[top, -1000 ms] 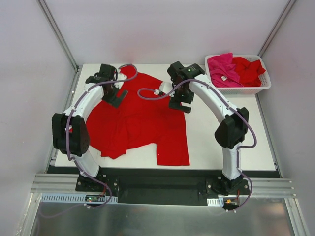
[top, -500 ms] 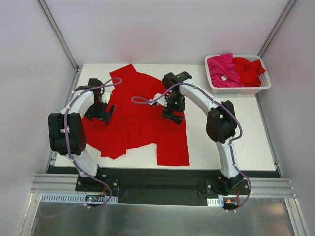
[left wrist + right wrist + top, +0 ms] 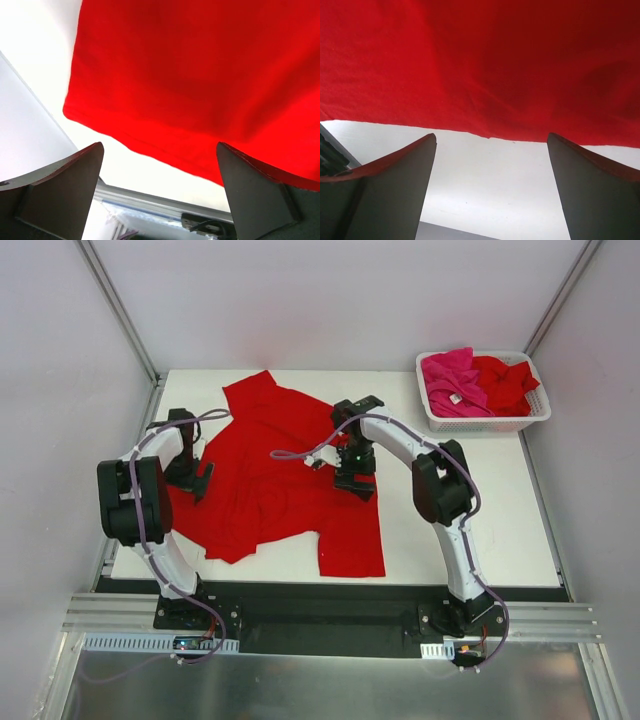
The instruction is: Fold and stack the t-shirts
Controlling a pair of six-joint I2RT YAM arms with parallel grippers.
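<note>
Spread t-shirt [image 3: 280, 475]: plain bright red on my top feed, no print. Desk [image 3: 450, 530] plain white. Basket [image 3: 487, 423] white, slotted walls. Inside I see a magenta-pink t-shirt [image 3: 448, 380] with a small white neck label [image 3: 456, 397], plus a plain red t-shirt [image 3: 506, 382]. Left arm [image 3: 160, 445] and right arm [image 3: 400, 435]: white shells, black joints. Cable [image 3: 290, 452] purplish-grey. Left claw [image 3: 160, 150] and right claw [image 3: 490, 142] dark grey on my wrist feeds.
</note>
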